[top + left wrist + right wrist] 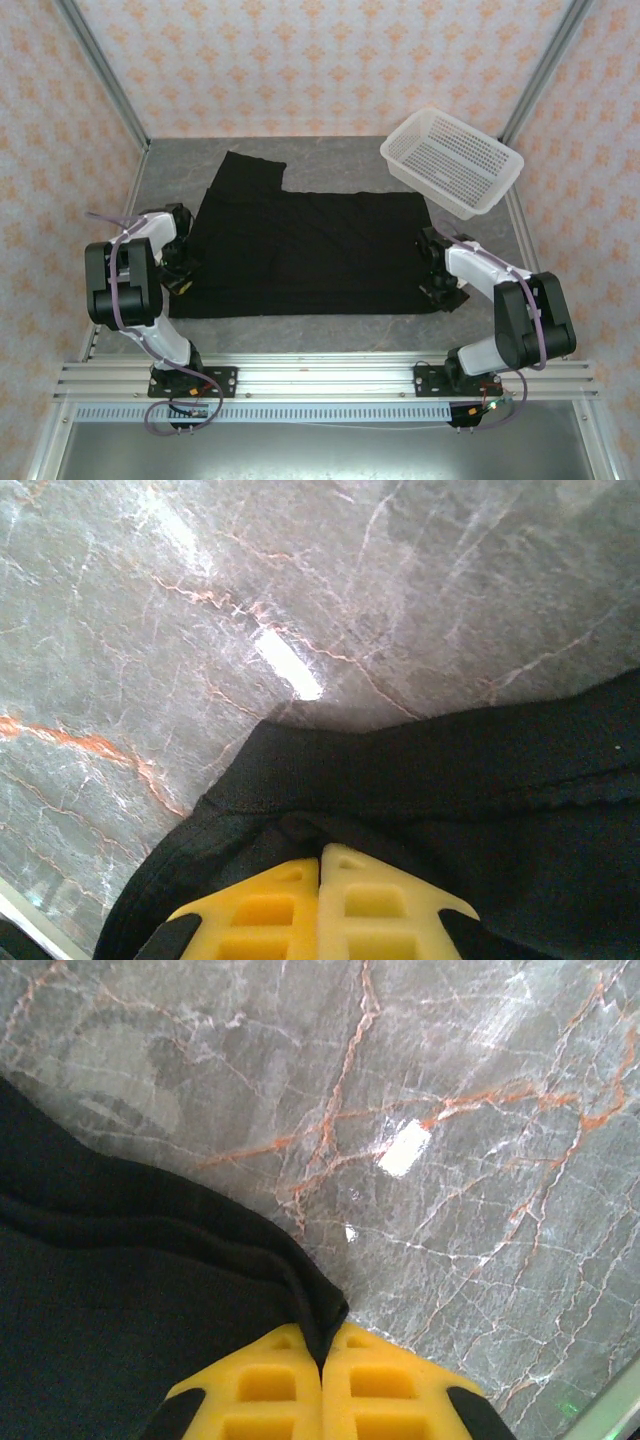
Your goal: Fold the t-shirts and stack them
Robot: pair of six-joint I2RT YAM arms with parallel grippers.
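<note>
The black t-shirt (pixel 310 250) lies folded in half lengthwise, plain side up, matte and lightly creased, on the grey, orange-veined marble table (pixel 300 335). A white perforated plastic basket (pixel 452 160), its floor bare, sits near the shirt's far right corner. The left jaws are closed on the shirt's near left collar corner and the right jaws on its near right corner, both arms bent low.

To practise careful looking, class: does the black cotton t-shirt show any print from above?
No, the black cotton t-shirt lies folded in half, plain black all over.
</note>
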